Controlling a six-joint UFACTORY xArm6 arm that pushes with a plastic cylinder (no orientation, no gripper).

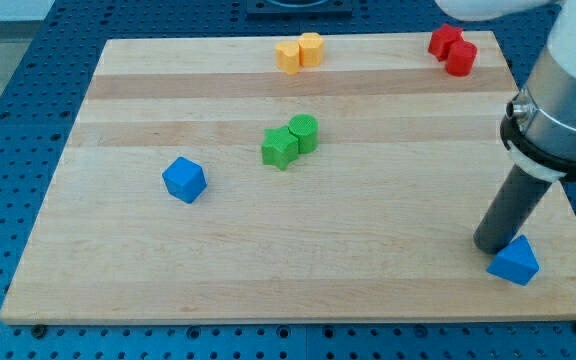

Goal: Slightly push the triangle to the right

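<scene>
A blue triangle block (514, 262) lies near the board's bottom right corner. My tip (492, 245) stands just left of and slightly above the triangle, touching or almost touching its upper left side. The dark rod rises from there up to the arm's grey body at the view's right edge.
A blue cube (184, 180) lies at the left. A green star block (279, 148) and a green cylinder (304, 132) touch at the middle. Two yellow blocks (299, 52) sit at the top edge. Two red blocks (452, 48) sit at the top right. The wooden board (288, 270) ends close to the triangle.
</scene>
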